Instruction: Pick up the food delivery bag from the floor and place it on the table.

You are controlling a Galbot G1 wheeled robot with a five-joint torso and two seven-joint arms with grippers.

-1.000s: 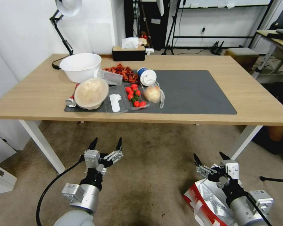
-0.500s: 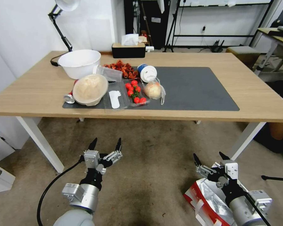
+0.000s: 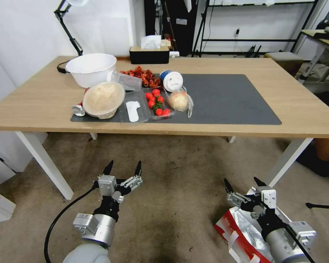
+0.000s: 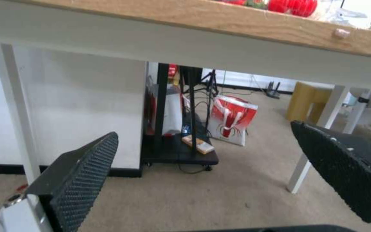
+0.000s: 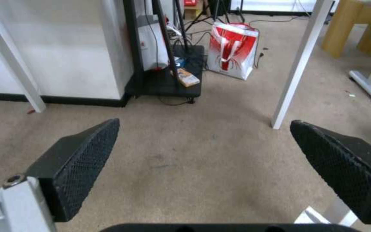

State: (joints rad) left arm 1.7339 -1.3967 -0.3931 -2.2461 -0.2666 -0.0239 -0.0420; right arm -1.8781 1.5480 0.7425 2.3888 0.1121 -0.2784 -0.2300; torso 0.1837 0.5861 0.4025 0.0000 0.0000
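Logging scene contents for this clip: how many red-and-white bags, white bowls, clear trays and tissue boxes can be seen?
Red-and-white bags: 2, the food delivery bag on the floor by the right gripper, and a second bag standing beyond the table
White bowls: 1
Clear trays: 2, the tomato tray and the utensil tray
Tissue boxes: 1
Total: 6

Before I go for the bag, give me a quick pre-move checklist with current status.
1. Right gripper open: ok.
2. Left gripper open, above bare floor: ok.
3. Food delivery bag on the floor beneath the right gripper, not held: ok.
4. Strap handles free to grab: cannot tell, the right arm covers much of the bag.
5. Landing spot on the table: right half of the dark mat is bare: ok.
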